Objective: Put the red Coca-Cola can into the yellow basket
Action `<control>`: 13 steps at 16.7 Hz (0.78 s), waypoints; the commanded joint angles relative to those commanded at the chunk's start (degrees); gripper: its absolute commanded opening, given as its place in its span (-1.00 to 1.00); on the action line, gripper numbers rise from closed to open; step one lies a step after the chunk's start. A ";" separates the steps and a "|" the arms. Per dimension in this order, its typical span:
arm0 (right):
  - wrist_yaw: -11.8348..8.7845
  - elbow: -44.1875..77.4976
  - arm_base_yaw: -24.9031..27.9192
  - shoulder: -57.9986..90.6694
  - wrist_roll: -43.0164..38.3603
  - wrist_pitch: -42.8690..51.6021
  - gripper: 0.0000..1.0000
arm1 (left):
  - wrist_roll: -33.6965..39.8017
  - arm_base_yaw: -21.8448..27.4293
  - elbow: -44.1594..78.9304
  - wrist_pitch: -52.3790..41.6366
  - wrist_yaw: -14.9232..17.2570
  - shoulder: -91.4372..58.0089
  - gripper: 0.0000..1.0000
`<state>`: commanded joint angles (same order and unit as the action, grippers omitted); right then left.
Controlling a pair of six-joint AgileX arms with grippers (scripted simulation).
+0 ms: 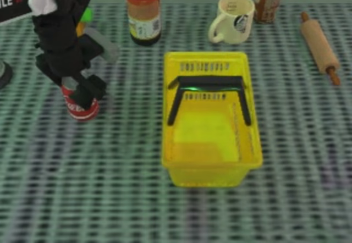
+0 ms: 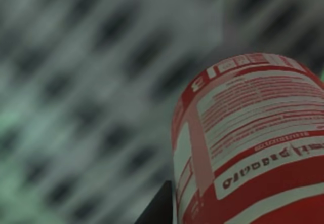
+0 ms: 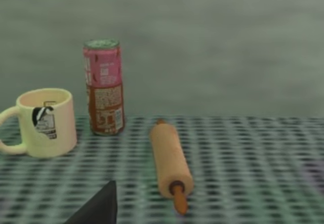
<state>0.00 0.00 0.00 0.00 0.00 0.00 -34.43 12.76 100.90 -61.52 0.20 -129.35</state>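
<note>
The red Coca-Cola can (image 1: 82,109) is held up off the cloth at the left side of the table, left of the yellow basket (image 1: 211,169). My left gripper (image 1: 81,93) reaches down over the can and is shut on it. In the left wrist view the can (image 2: 253,143) fills the lower right of the frame, and one dark fingertip (image 2: 161,210) presses against its side. The basket is empty, its black handles (image 1: 209,83) folded across the far half. My right arm is out of the top view; its wrist view shows one dark fingertip (image 3: 104,206) with nothing by it.
Along the back stand a dark bottle with an orange label (image 1: 143,12), a cream mug (image 1: 234,17) and a pink-and-brown can (image 1: 268,0). A wooden rolling pin (image 1: 320,46) lies at the back right. The lettering at the back left is on my left arm.
</note>
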 joint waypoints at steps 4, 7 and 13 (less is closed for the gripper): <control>0.00 0.00 0.00 0.00 0.00 0.00 1.00 | -0.07 -0.08 -0.04 -0.01 0.00 0.15 -1.00; 0.00 0.00 0.00 0.00 0.00 0.00 1.00 | 0.41 0.16 -0.39 1.64 1.51 0.19 -1.00; 0.00 0.00 0.00 0.00 0.00 0.00 1.00 | 6.29 1.53 -3.71 20.74 16.18 0.27 -1.00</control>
<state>0.00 0.00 0.00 0.00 0.00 0.00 -28.14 14.29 97.20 -40.79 16.39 -129.07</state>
